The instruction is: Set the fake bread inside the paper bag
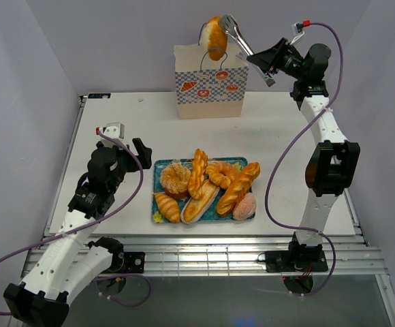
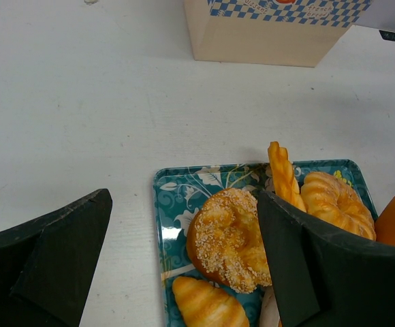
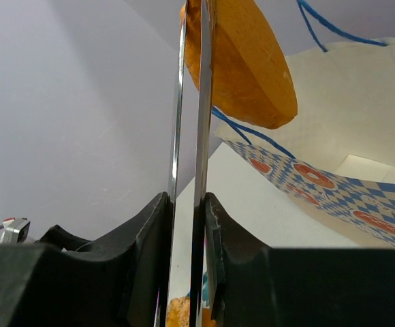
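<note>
Right gripper point(image 1: 264, 60): closed on the handle end of the metal tongs point(image 1: 238, 35), squeezing both blades together.
Held item: one round bun point(image 1: 216, 37) of the fake bread, pinched at the tong tips above the paper bag point(image 1: 211, 92), clear of its rim.
Remaining bread point(image 1: 204, 180): lying on the teal tray point(image 1: 155, 184), well apart from the bag.
Left gripper point(image 2: 182, 201): jaws apart and holding nothing, over the tray's left end.
Risk, slip: the grip is a thin pinch on a glossy surface, so the bun may pivot or drop early onto the table point(image 1: 116, 116).
Risk, snag: the blue cord handles point(image 3: 320, 30) hang near the bun and could catch it or the tongs.
Risk, tipping: the bag stands unsupported, and a knock on its rim would likely push it over.
Alignment: whether the bun is squarely over the opening cannot be told.
</note>
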### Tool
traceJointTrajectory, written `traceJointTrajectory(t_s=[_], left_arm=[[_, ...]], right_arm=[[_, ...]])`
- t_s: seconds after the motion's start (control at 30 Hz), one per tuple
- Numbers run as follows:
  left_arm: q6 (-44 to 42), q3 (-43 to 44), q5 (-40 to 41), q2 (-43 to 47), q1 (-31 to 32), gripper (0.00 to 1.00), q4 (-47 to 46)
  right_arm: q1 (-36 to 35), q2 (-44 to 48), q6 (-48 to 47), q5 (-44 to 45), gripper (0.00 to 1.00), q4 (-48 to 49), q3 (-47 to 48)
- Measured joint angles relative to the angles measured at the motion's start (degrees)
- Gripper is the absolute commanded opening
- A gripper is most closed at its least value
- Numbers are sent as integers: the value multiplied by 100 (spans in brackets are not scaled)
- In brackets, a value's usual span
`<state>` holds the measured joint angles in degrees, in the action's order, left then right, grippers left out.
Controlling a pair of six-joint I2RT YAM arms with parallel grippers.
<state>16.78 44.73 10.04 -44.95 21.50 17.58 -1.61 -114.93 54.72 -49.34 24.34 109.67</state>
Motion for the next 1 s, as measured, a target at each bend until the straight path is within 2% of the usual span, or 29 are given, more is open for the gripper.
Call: traceJointTrajectory(t_s=[0.1, 0.23, 0.4, 0.57, 0.73, 1.0], left_arm=[[-2, 0, -20, 0, 0, 98, 0], [-2, 0, -26, 0, 0, 98, 0], [-2, 0, -24, 0, 0, 98, 0], [-2, 0, -24, 2, 0, 98, 0], [-2, 0, -26, 2, 0, 98, 0], [-22, 0, -24, 0, 0, 98, 0]], right_arm=[[-87, -76, -33, -83, 8, 31, 0], [-181, -192, -37, -184, 16, 83, 0], [-201, -444, -52, -203, 18, 116, 0], [-201, -636, -85, -179, 26, 57, 4], [-201, -710, -122, -177, 40, -90, 118], [-199, -739, -140, -175, 46, -157, 326]])
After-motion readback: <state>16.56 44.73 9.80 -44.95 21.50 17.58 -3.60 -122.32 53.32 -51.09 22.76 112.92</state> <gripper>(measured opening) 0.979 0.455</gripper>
